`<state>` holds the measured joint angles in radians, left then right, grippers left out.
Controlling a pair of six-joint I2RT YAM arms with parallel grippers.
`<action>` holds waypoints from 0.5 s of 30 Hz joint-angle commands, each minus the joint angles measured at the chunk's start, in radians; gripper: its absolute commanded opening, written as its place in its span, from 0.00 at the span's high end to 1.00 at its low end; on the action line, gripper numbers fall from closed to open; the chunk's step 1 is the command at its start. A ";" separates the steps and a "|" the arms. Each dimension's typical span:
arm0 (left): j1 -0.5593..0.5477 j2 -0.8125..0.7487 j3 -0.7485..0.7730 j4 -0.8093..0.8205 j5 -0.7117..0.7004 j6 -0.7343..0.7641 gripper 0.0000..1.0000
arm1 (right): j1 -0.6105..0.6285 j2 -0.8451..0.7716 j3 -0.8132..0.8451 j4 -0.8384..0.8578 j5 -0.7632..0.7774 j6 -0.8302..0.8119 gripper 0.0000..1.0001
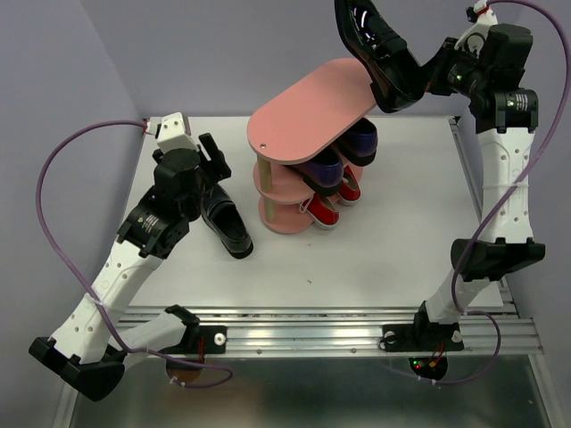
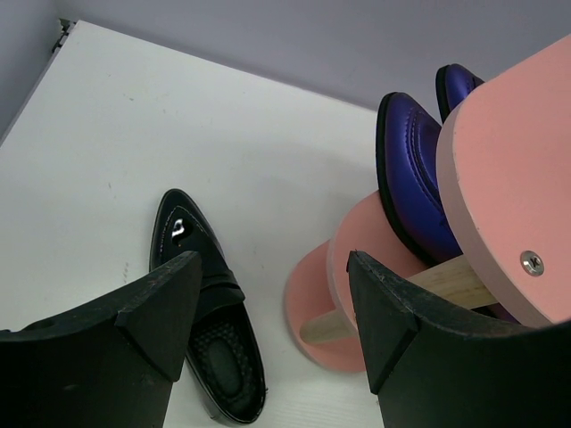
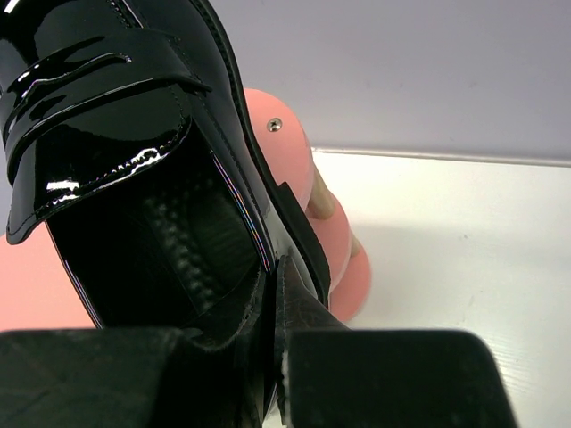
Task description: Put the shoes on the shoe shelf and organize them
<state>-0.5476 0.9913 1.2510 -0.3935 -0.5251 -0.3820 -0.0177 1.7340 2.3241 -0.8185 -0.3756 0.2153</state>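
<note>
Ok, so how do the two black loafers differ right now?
The held loafer hangs in the air over the shelf, pinched at its heel by the right gripper. The table loafer lies flat on the table, ungripped, near the open left gripper. Both are glossy black.

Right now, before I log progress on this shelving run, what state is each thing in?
held loafer: in the air over the top tier
table loafer: upright on the table, ungripped
purple pair: on the middle tier
red pair: on the bottom tier
shoe shelf: upright, top tier bare
left gripper: open, above the table loafer
right gripper: shut on the held loafer
</note>
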 commanded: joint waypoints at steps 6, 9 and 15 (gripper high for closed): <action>0.008 -0.006 -0.002 0.024 -0.009 -0.005 0.23 | 0.061 -0.002 0.080 0.140 -0.032 0.009 0.99; 0.006 -0.005 -0.002 0.022 -0.007 -0.005 0.23 | 0.070 0.006 0.083 0.134 -0.032 0.006 0.99; 0.006 -0.010 -0.005 0.022 -0.006 -0.006 0.23 | 0.090 0.030 0.103 0.105 -0.011 -0.013 0.98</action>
<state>-0.5476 0.9916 1.2510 -0.3935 -0.5240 -0.3836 0.0456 1.7695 2.3577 -0.8120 -0.3626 0.1967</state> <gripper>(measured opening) 0.771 0.058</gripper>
